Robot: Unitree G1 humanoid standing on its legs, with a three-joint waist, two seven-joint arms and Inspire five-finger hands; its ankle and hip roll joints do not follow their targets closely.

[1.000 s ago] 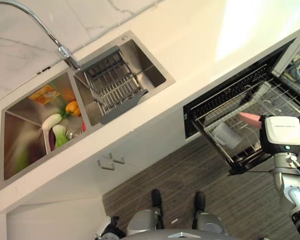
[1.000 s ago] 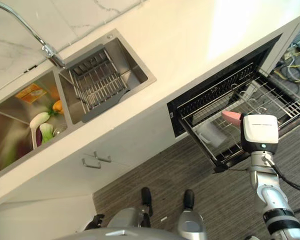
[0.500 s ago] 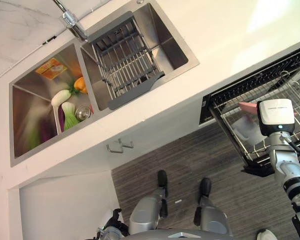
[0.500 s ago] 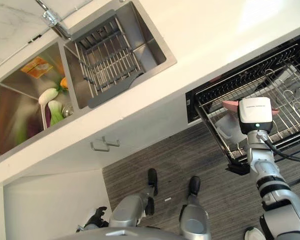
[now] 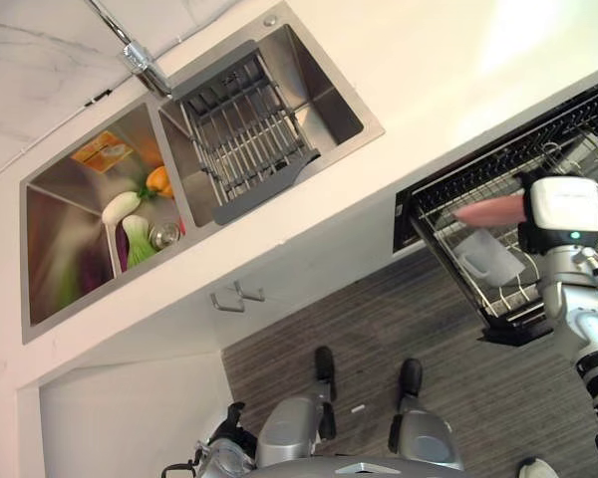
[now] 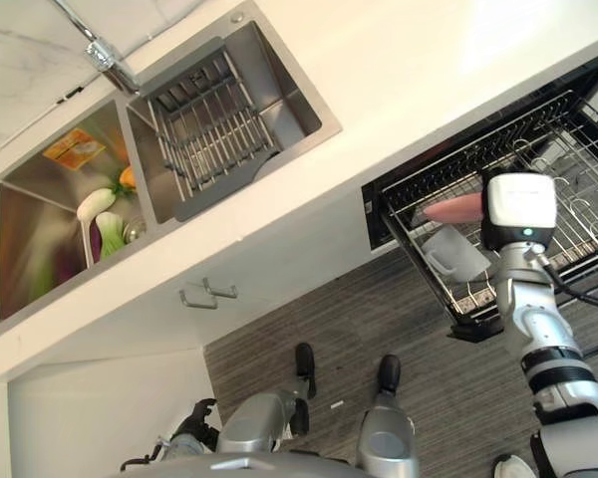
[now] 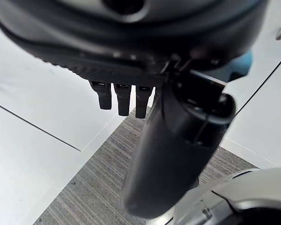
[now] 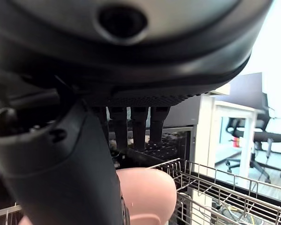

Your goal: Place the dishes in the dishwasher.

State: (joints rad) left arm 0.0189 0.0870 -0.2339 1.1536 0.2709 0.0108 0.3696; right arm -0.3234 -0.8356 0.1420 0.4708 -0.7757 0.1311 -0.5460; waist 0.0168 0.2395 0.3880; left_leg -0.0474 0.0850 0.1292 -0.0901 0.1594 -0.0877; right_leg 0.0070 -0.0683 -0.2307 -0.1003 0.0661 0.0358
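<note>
The right robot hand (image 8: 61, 154) has its thumb and fingers pinched on a flat pink dish (image 5: 488, 210) and holds it over the pulled-out wire dishwasher rack (image 5: 563, 289) at the right of the frame, so I'd say this one is almost in but not let go yet, and a light grey mug (image 5: 486, 261) already sits in the rack below it. The left robot hand (image 7: 126, 93) hangs empty with relaxed fingers near the grey striped floor (image 7: 84, 187). The eye views show the steel double sink (image 5: 179, 189) at upper left, where colourful bits, too blurry to call, look left to fetch, while the right wrist view gives the pinch on the dish up close.

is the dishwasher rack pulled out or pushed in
Pulled out: the wire rack stands out past the counter front over the floor. The right hand holds a pink dish above it, near a cup.
</note>
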